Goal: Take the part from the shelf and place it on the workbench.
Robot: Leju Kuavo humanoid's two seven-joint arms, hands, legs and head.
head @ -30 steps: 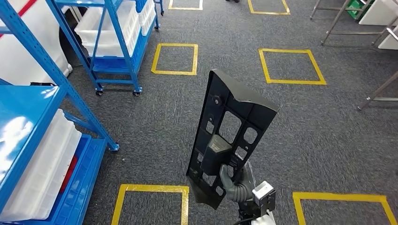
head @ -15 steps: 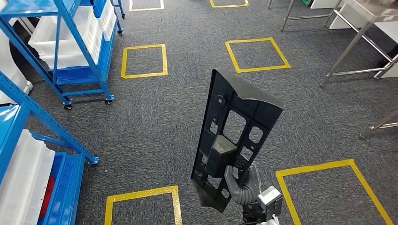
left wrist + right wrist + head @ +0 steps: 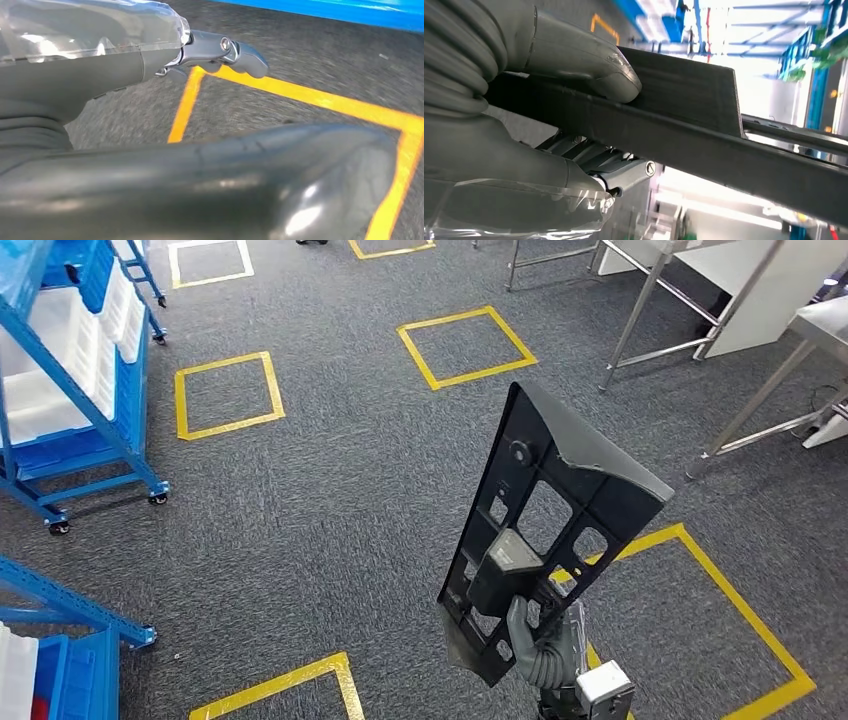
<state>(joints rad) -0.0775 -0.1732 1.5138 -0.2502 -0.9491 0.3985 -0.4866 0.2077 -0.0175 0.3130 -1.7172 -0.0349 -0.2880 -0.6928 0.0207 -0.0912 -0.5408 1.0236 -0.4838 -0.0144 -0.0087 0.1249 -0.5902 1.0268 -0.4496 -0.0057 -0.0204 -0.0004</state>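
One long black plastic bracket part (image 3: 545,540), upright, gripped by right hand (image 3: 540,645). Left hand (image 3: 150,125) holds nothing, fingers (image 3: 240,50) apart. Step: carry. Next: approach steel-legged desk (image 3: 700,340), set part down.

Camera pans right across the carpet: the blue shelf (image 3: 75,390) slides toward the left frame edge, while steel workbench legs (image 3: 640,315) enter upper right. Relative to the right hand (image 3: 540,650), the black part (image 3: 545,540) has not shifted; the grip at its lower end is unchanged.
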